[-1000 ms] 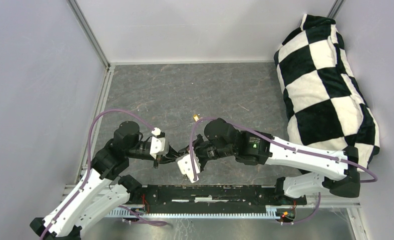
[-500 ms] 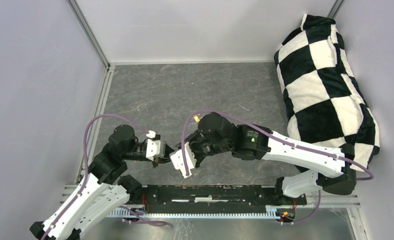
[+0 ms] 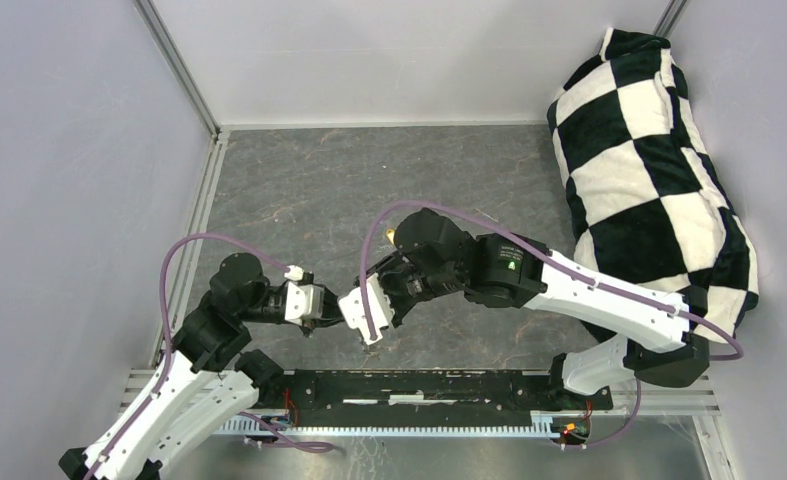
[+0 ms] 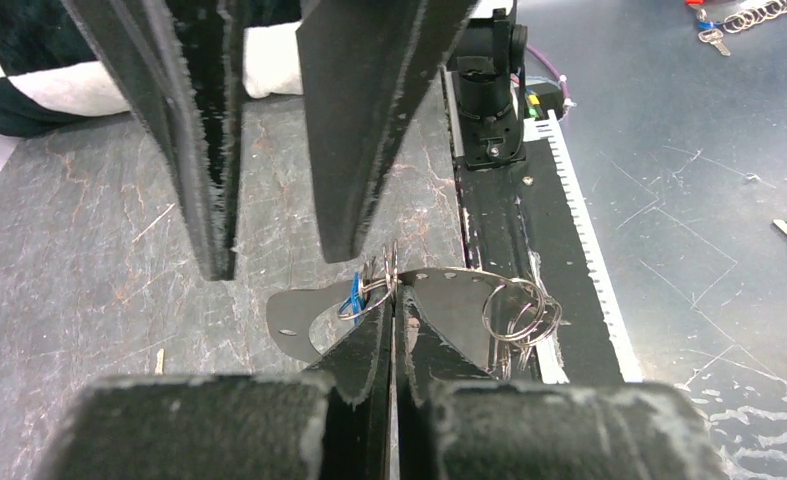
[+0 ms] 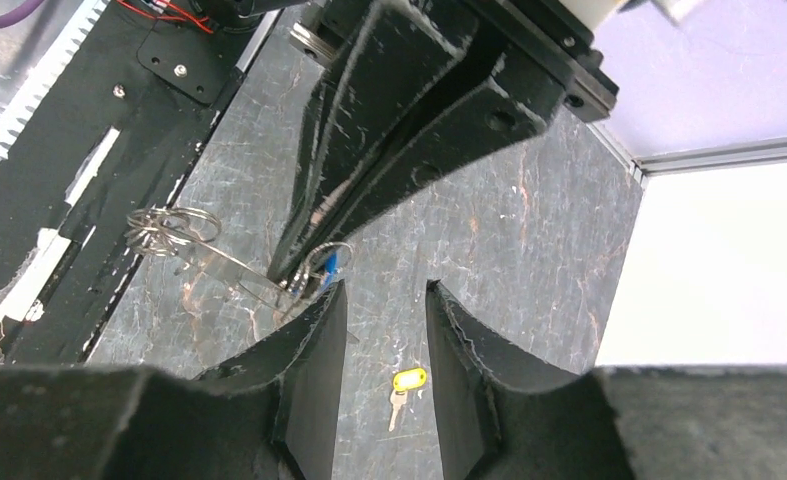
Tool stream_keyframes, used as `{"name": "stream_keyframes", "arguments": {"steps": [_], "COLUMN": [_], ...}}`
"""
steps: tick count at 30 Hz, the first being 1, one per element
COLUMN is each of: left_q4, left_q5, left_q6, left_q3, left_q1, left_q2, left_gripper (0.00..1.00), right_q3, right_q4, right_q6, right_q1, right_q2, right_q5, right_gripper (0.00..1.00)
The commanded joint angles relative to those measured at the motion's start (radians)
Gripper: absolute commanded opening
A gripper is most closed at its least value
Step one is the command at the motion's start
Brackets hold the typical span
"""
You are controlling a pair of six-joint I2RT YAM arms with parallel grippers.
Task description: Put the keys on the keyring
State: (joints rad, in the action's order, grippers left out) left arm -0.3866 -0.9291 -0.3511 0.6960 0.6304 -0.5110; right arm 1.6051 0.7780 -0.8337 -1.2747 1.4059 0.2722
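left gripper (image 4: 393, 312) clamped on the keyring (image 4: 377, 287), high over the table (image 4: 89, 300), just beside the black front rail (image 4: 509, 230). thin metal tag (image 4: 299, 325) and a bunch of spare rings (image 4: 514, 312) sit on either side of the pinch. blue key (image 4: 352, 297) is right at the ring, can't tell if it's threaded. right gripper (image 5: 384, 295) jaws apart, holding nothing, tips just beside the ring. gold key (image 5: 406, 381) lies flat on the table, apart from the ring

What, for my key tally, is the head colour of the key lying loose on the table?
Yellow; the small loose key shows best in the right wrist view.
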Motion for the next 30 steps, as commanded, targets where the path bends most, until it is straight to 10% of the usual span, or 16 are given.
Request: {"name": "stream_keyframes", "arguments": {"steps": [1,30], "left_q4": [0.058,0.159], "left_q5": [-0.043,0.137], "left_q6": [0.035,0.146], "left_q3": [0.001,-0.005], "left_q1": [0.002,0.002], "left_q2": [0.017,0.042], "left_gripper": [0.02,0.02], "right_q3": [0.070,-0.085], "right_q4": [0.004,-0.149], "right_q6": [0.013,0.398], "right_q1": [0.024,0.169], "right_q2": [0.010,-0.072], "right_q5": [-0.007,0.366], "right_gripper": [0.41,0.36]}}
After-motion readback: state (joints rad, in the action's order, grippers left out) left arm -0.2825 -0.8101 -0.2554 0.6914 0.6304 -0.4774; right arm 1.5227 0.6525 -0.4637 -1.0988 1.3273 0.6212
